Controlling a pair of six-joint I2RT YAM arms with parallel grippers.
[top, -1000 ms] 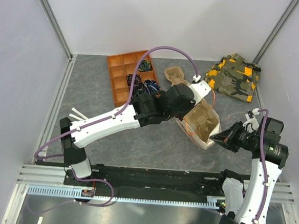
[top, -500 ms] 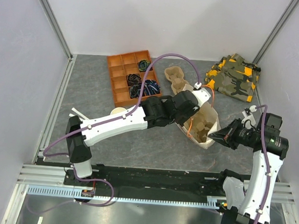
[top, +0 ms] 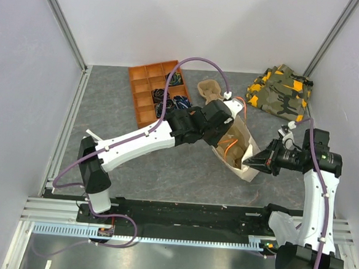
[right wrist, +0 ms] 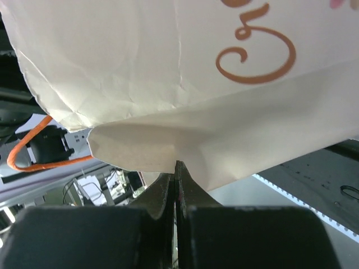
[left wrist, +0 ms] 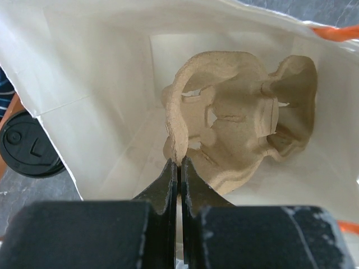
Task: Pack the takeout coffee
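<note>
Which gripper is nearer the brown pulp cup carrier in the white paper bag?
Left. The left gripper pinches the brown pulp carrier's rim inside the white paper bag; the right gripper clamps the bag's edge.

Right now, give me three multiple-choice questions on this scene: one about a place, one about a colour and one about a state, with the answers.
1. Where is the cup carrier, held by the left gripper, relative to the paper bag?
A. beneath it
B. inside it
C. behind it

2. What colour is the bag's handle?
A. green
B. blue
C. orange

3. How is the right gripper?
A. shut on the bag's edge
B. wide open
C. holding a cup

Answers:
1 B, the bag's white walls surround the carrier.
2 C, an orange strap shows at the bag's rim.
3 A, it is closed and pinches the paper.
</note>
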